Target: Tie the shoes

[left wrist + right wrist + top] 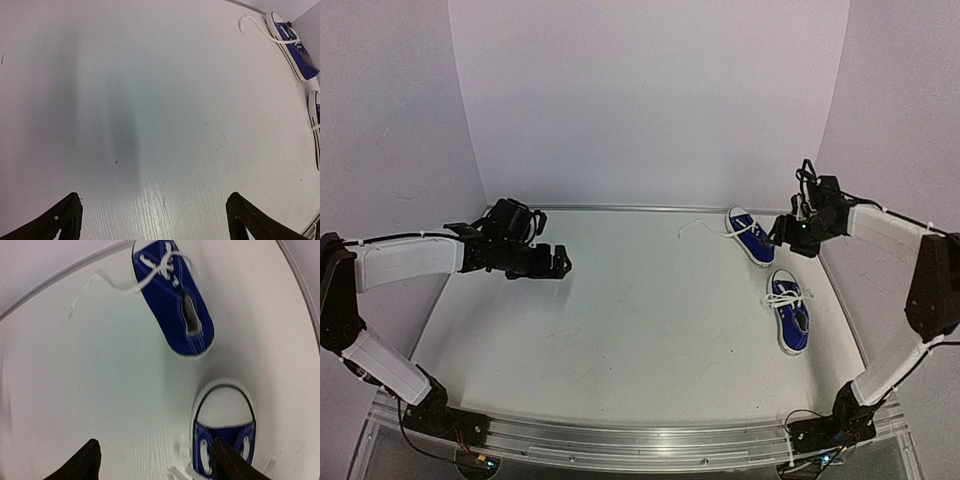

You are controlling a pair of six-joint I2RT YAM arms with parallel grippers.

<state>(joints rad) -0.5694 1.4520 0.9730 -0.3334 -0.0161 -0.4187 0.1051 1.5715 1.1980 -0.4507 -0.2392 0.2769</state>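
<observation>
Looking from above: the far shoe and the near shoe are lying on the right side of the white table, well away from the left arm.
Far shoe: it is sitting close to the back edge, with its white toe pointing away and a bit left.
Loose lace: it is trailing from the far shoe out to the left across the table. It is not tied.
Near shoe: it is lying just in front of the far shoe, toe pointing toward it, with its white laces bunching up on top.
Left gripper: it is hanging over the left part of the table, far from both shoes.
Right gripper: it is hanging just beside the heel of the far shoe.
Left wrist view: the two dark left fingers are standing wide apart with only bare table between them, so they are holding nothing. Both shoes are showing at the right edge, the far shoe up in the corner with its loose lace reaching left.
Right wrist view: the camera is looking down on both shoes. The far shoe is filling the top, heel nearer the camera, and the white toe of the near shoe is showing lower right.
Right fingers: they are standing well apart and gripping nothing. One finger is showing in front of the near shoe's laced part, and I cannot tell whether it is touching.
</observation>
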